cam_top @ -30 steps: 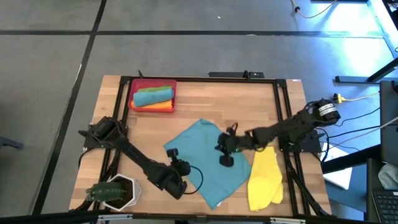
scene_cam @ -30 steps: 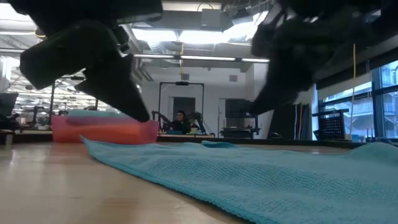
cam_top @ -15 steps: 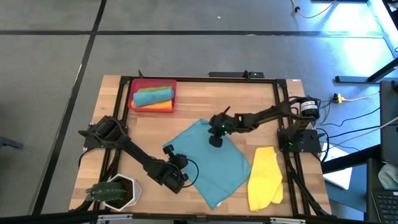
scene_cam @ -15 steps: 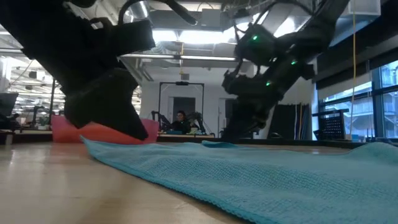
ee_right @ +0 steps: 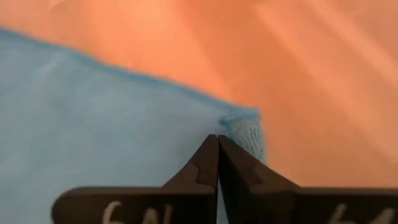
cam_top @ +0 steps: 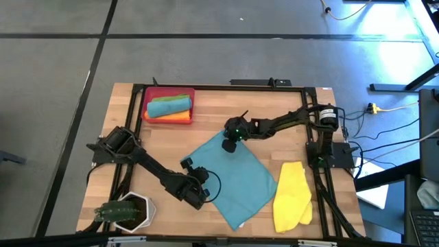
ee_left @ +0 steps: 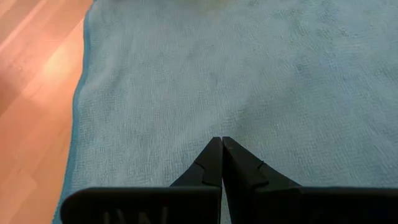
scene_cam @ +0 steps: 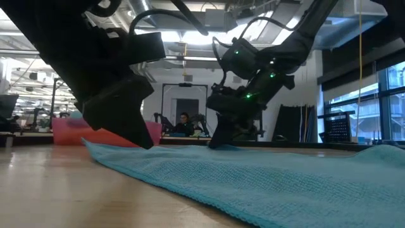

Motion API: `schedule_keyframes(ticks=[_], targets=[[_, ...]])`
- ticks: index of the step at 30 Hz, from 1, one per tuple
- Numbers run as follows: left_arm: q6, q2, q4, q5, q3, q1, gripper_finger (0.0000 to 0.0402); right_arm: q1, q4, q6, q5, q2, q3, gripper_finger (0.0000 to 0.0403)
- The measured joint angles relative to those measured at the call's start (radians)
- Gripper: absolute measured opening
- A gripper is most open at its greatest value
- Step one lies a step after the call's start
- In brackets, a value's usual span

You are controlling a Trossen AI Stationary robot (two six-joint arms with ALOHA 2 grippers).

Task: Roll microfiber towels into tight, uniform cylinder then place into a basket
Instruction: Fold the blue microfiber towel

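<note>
right pincer (cam_top: 232, 140) pressed together, empty, over far corner of teal towel (cam_top: 236, 178) | towel spread flat toward left pincer (cam_top: 197, 194), also closed, at near edge | basket (cam_top: 148, 96) beyond

**Both arms low, fingers pressed together**

Left gripper (cam_top: 200, 194) at the end of an arm reaching in from the left side, fingers (ee_left: 211, 163) tip to tip with no gap. Right gripper (cam_top: 230, 142) on an arm stretched across from the right side, angled steeply down, fingers (ee_right: 208, 160) likewise meeting at a point.
</note>
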Motion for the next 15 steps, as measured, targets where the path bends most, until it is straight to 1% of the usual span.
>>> schedule_keyframes(ticks=[4,6,11,15], targets=[[0.001,0.0,0.001,-0.001,0.0,-0.003,0.0,-0.019,-0.002,0.017,0.067,0.0,0.008,0.0005],[0.001,0.0,0.003,-0.001,0.0,-0.003,0.0,-0.039,-0.019,0.023,0.081,0.0,0.008,0.0005],[0.001,0.0,0.003,0.0,0.0,-0.009,0.0,-0.091,-0.112,0.048,0.08,-0.004,0.011,0.0017],[0.003,0.0,0.003,0.001,0.0,-0.014,0.0,-0.104,-0.181,0.022,0.041,-0.015,0.014,0.0019]])
